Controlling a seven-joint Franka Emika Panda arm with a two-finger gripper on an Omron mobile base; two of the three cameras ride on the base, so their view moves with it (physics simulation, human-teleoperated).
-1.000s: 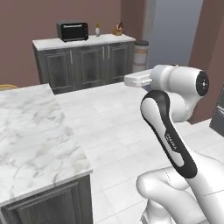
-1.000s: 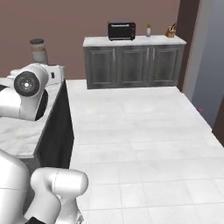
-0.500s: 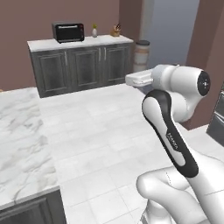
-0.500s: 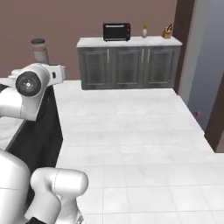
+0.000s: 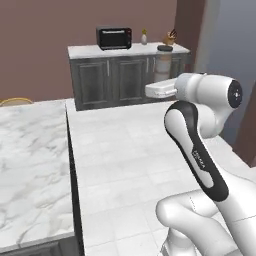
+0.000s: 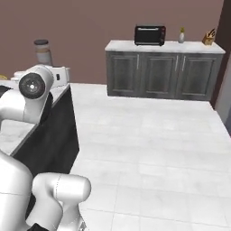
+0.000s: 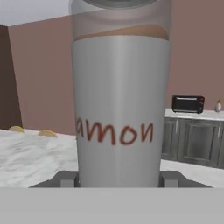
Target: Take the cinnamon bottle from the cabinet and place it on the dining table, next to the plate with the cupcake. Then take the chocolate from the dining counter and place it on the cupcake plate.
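Marble counter [image 5: 30,165] at left. Jaws gripping the cinnamon bottle [image 7: 120,109] upright; carry step in hand. Next: reach the cupcake plate, set bottle beside it.

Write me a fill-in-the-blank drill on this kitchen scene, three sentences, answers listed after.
1. The gripper holds the ____ bottle upright.
2. The black toaster oven stands on the low grey ____ against the far wall.
3. The dining table has a white ____ top.

Missing words: cinnamon; cabinets; marble
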